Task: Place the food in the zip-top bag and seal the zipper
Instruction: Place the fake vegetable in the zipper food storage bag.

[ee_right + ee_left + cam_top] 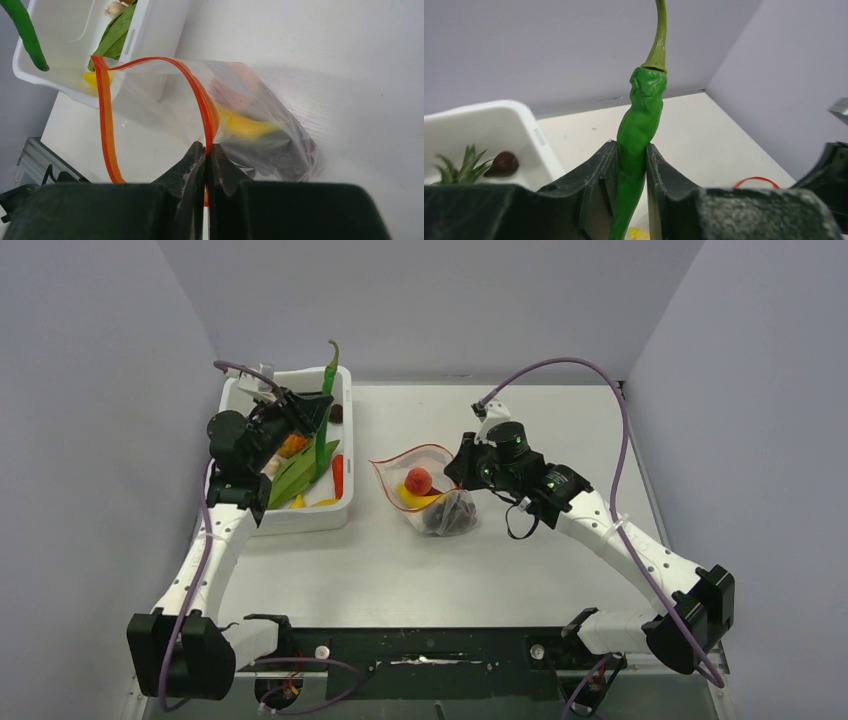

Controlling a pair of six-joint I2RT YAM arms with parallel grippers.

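Here the left fingers [596, 172] clamp the long green pod [640, 120] above the tub [300, 517]. The right fingers [187, 167] pinch the zipper [104, 110], and the bag [395, 475] lies mid-worktop with its mouth gaping left. Best to carry the pod right, enter tip-first, and hold the mouth taut.

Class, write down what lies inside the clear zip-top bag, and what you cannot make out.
Inside the zip-top bag: a red-orange round fruit, a yellow banana beside it and dark purple grapes at the closed end. Whatever lies under the grapes is covered.
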